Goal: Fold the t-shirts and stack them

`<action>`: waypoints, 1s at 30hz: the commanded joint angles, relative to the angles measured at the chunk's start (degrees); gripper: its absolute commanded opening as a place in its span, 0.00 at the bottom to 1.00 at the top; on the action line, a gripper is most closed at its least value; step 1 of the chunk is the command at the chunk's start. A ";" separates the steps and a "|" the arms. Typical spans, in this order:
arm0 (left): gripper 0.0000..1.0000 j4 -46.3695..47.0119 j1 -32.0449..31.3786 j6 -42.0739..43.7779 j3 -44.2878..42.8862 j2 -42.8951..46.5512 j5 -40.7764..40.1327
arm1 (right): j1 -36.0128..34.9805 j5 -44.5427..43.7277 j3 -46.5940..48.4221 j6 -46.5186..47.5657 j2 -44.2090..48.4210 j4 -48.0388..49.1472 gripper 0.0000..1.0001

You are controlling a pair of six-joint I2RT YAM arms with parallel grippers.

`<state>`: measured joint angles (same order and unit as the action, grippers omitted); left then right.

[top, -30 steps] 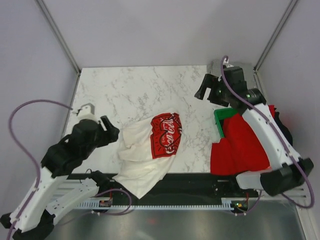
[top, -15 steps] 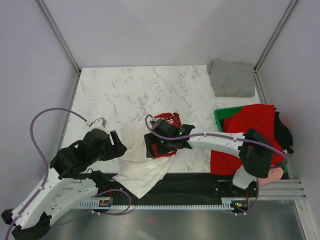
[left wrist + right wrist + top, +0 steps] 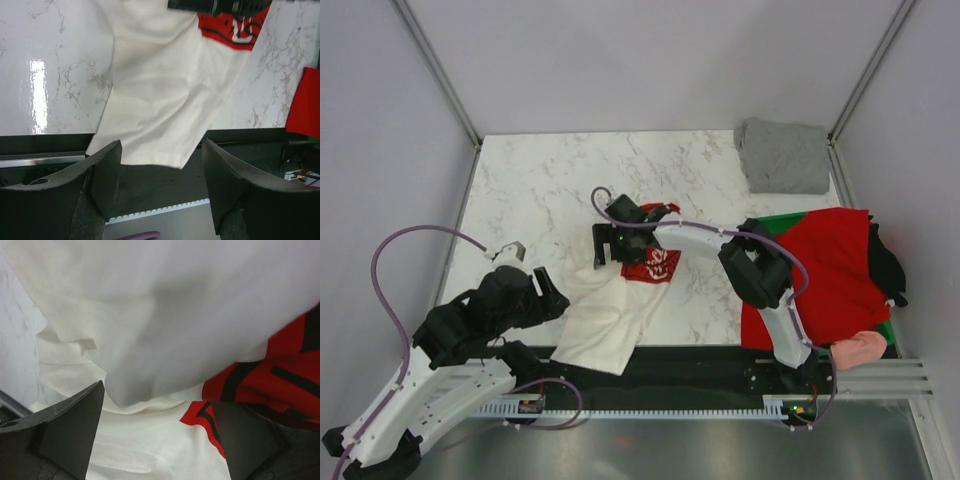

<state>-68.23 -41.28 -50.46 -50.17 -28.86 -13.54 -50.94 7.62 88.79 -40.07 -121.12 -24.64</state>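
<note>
Worktop [image 3: 550,180] of pale marble carries the piece that matters now: the large white shirt [image 3: 605,325]. It lies crumpled near the middle, toward the near edge. Its long axis runs far to near with a slight lean. The red panel [image 3: 655,262] is at the far, right-hand end and the plain hem at the near, left-hand end, where the cloth spills over the worktop's front edge. The red shirt [image 3: 830,280] is draped over the green crate [image 3: 767,222] at the right. The grey folded square [image 3: 783,155] sits in the far right corner, well apart from both claws.

The right claw [image 3: 602,246] is reached across from the right and hangs over the shirt's far end, at the left border of the panel. Its wrist view shows the fingers spread wide over white folds and a corner of red, gripping nothing. Whether the tips touch the cloth I cannot tell.

The left claw [image 3: 548,285] sits just beside the shirt's left edge, about midway along, so the shirt lies to its right. Its fingers stand well apart and hold nothing, with the hem below them.

As I judge it, flattening comes next. The right claw is nearer the panel end and the left is nearer the hem, so each could take one end of that axis.
</note>
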 commanded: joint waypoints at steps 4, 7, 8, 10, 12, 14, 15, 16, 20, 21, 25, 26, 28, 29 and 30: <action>0.72 0.63 -0.21 -1.66 -0.80 -3.39 -2.28 | 8.39 -4.98 22.00 10.88 -12.89 -11.80 0.95; 0.77 2.56 -0.21 -1.40 -0.45 -3.83 -1.49 | 8.49 -7.26 34.75 15.02 -16.15 -16.03 0.96; 0.79 3.01 -0.21 -1.57 -0.37 -3.66 -1.40 | 8.40 -9.44 35.30 15.90 -16.08 -16.22 0.97; 0.89 3.89 -0.21 -2.45 0.42 -3.48 -1.84 | 8.40 -10.16 34.78 17.48 -13.29 -16.14 0.97; 0.95 6.16 -0.21 -3.15 2.08 -3.57 -2.45 | 8.31 -10.96 32.15 19.06 -9.86 -15.35 0.98; 0.99 8.62 -0.21 -3.86 2.88 -5.41 -2.28 | 7.87 -11.66 28.91 20.21 -3.36 -13.07 0.98; 0.99 9.16 -0.21 -5.86 3.93 -6.11 -2.02 | 7.70 -12.36 28.28 21.52 -1.16 -12.71 0.98; 0.98 9.60 -0.21 -6.66 4.55 -8.55 -1.49 | 7.35 -12.80 27.93 21.96 2.95 -12.88 0.98; 0.89 13.20 -0.29 -9.22 8.41 -14.02 1.15 | 7.17 -17.18 24.33 22.41 13.96 -13.94 0.98; 0.88 15.64 -0.30 -9.92 11.21 -14.72 1.67 | 7.26 -18.15 23.19 22.15 16.24 -14.29 0.98; 0.79 21.90 -0.38 -11.50 18.35 -17.36 3.61 | 7.34 -21.49 12.67 19.43 29.78 -14.82 0.98; 0.79 22.60 -0.47 -11.77 20.10 -18.41 3.35 | 7.34 -21.68 10.89 18.81 31.89 -14.82 0.98; 0.79 25.76 -0.47 -11.86 21.43 -19.04 3.00 | 7.43 -21.77 5.64 17.58 37.78 -14.82 0.98; 0.78 27.43 -0.47 -11.34 22.48 -19.30 3.17 | 7.43 -21.51 3.60 15.92 39.71 -14.82 0.98; 0.78 28.66 -0.47 -10.37 22.75 -19.56 3.08 | 7.52 -21.16 1.32 15.12 43.30 -14.56 0.98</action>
<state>-47.72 -41.41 -59.02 -28.21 -48.18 -10.24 -43.51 -12.01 96.99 -21.58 -80.82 -37.17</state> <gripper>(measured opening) 0.784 0.982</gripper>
